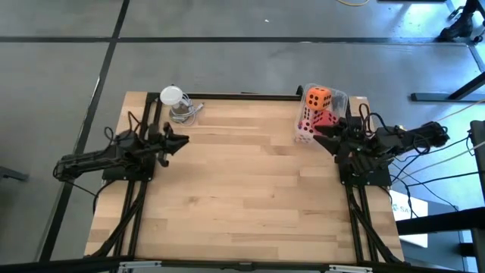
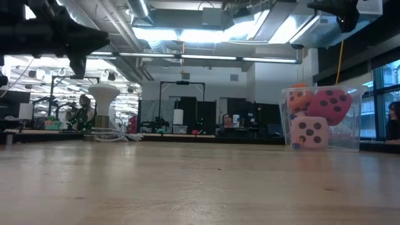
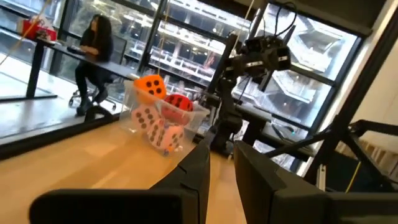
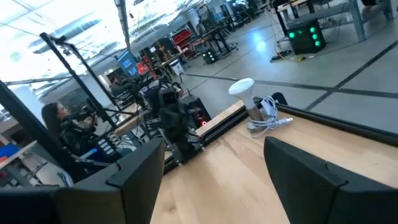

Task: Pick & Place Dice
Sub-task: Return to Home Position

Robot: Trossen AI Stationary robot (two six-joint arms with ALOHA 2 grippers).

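High view is showing dice point(image 1: 318, 98) binned upper right; right gripper point(image 1: 322, 130), gaping empty, should be rising clear; left gripper point(image 1: 183, 140) is moving, slightly parted, empty.

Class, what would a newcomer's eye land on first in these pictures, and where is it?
The clear container at the table's far right corner, heaped with an orange die, a red die and a pink die. Next, the white-topped stand at the far left corner. The left arm and right arm flank the wooden table.
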